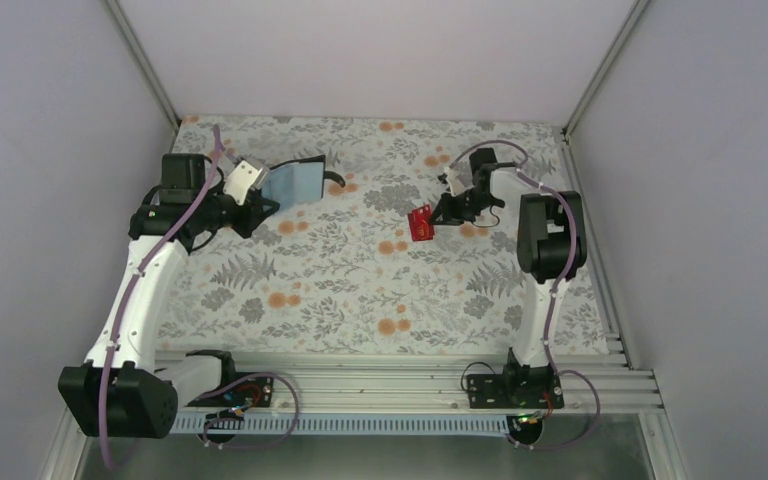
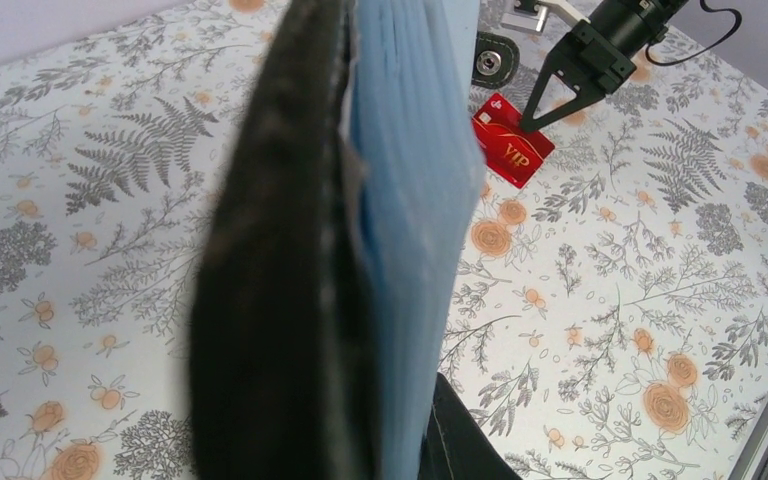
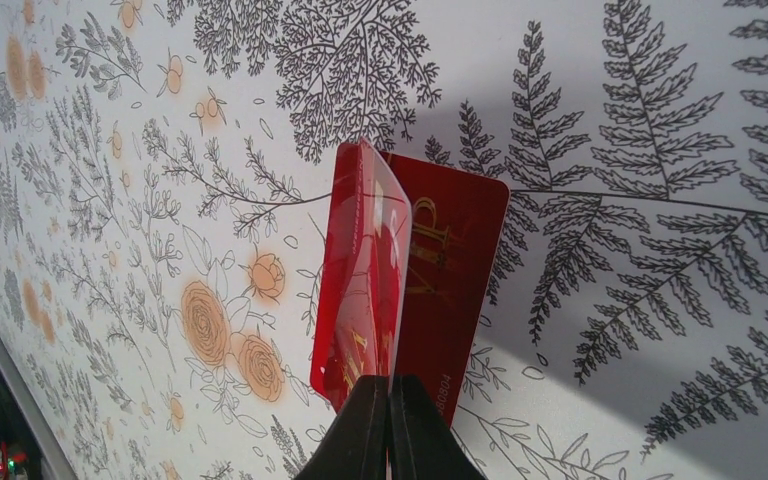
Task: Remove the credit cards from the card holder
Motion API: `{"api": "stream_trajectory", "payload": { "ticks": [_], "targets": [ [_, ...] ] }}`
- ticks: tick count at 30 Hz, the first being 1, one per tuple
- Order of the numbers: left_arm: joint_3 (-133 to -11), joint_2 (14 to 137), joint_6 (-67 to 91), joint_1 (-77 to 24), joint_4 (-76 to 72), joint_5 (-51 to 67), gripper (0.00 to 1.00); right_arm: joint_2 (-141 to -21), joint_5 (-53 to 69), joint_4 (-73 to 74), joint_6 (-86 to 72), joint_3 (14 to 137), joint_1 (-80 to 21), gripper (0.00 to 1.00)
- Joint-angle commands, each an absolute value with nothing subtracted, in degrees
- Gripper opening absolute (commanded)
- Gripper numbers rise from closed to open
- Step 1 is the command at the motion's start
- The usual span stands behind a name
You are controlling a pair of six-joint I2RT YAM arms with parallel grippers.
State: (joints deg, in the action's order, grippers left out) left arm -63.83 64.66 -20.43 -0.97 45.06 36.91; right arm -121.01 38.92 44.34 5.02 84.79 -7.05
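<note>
Each claw is holding one thing.
The right claw [image 1: 440, 215] is pinching the red card [image 1: 421, 222] tight, low by the flowery table [image 1: 360, 290]. The left claw [image 1: 260, 205] is squeezing the card holder [image 1: 295, 183], far from the card.

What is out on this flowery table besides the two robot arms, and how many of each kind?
Dark folding card holder with light blue inside: 1, in the left gripper.
Red plastic VIP card: 1 certain, pinched by the right gripper; maybe a second overlapping.
Total: 2, perhaps 3. No other cards show.
</note>
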Motion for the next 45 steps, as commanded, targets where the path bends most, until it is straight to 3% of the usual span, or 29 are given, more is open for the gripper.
{"api": "stream_trajectory", "payload": {
  "ticks": [1,14,26,31,35,37,41,45],
  "targets": [
    [-63.75,64.77,-20.57,-0.92,44.28,38.99,0.02,-123.1,34.98,46.59,6.31,86.8,-7.08,0.04],
    [-63.85,64.83,-20.66,-0.88,44.39,39.55,0.02,-125.36,32.7,47.99,6.9,88.74,-7.08,0.05],
    [-63.87,64.86,-20.96,-0.9,44.74,40.49,0.02,-122.58,25.18,48.1,4.02,90.23,-7.12,0.34],
    [-64.11,65.03,-21.76,-0.88,45.53,43.79,0.02,-112.85,17.21,45.37,0.94,89.76,-10.35,0.41],
    [-64.52,65.03,-22.46,-0.88,46.26,46.2,0.02,-98.99,10.78,37.59,0.74,85.94,-19.58,0.45],
    [-64.6,65.03,-22.91,-0.88,46.71,47.83,0.02,-90.83,12.9,30.42,0.57,82.49,-25.57,0.45],
    [-65.14,65.1,-24.57,-0.87,48.09,52.21,0.03,-77.64,29.53,9.16,-1.69,72.05,-35.6,0.49],
    [-65.84,64.92,-28.25,-0.88,51.11,59.14,0.02,-74.8,21.15,-1.33,-6.61,68.3,-43.69,0.6]
  ]
}}
